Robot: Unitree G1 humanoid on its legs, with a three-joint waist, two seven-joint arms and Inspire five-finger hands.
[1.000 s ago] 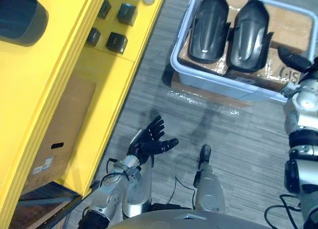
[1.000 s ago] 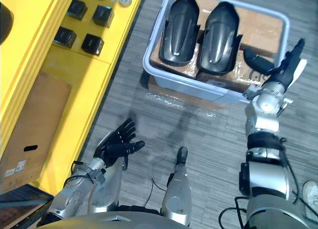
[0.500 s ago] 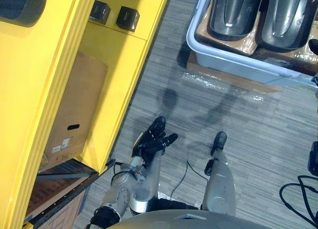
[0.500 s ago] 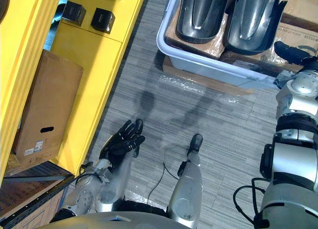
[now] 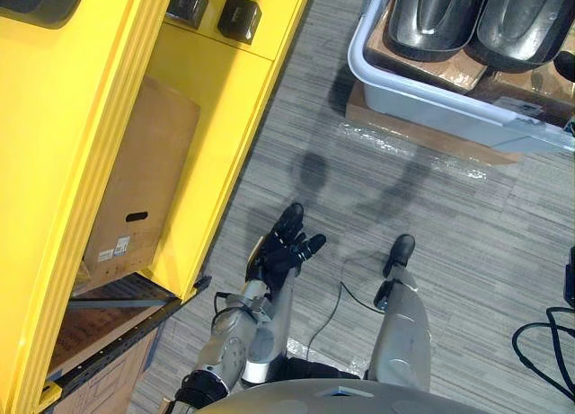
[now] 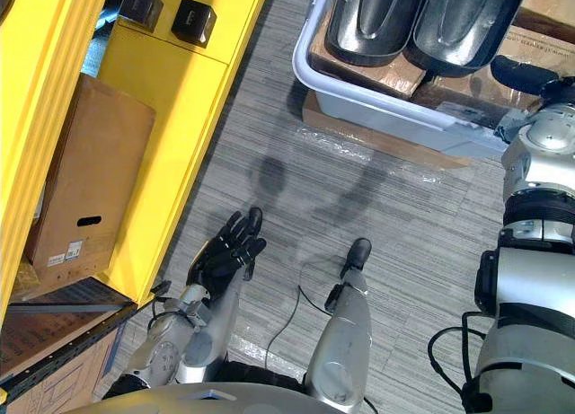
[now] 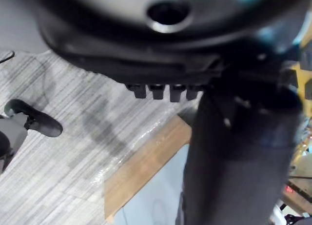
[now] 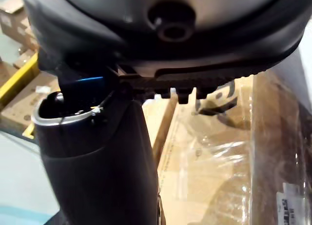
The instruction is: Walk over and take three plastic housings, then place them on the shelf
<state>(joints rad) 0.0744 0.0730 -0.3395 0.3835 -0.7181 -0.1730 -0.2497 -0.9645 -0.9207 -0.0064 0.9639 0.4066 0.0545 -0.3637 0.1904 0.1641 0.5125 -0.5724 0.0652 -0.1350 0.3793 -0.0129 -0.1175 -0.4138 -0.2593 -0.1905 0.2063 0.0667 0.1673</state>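
Lying in bin [image 5: 422,92], plastic housings [image 5: 438,19], well apart from left hand [image 5: 282,250]

Bright even light (plastic housings [image 5: 436,23] glint faintly).

You see two plastic housings [image 6: 373,23] side by side in the grey bin [image 6: 395,116]; the left hand [image 6: 225,257] hangs, fingers straight, near the yellow shelf [image 6: 171,136].

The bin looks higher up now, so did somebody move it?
No. The grey bin still sits on the same brown board beside the yellow shelf; the whole picture shifted, so the camera moved.
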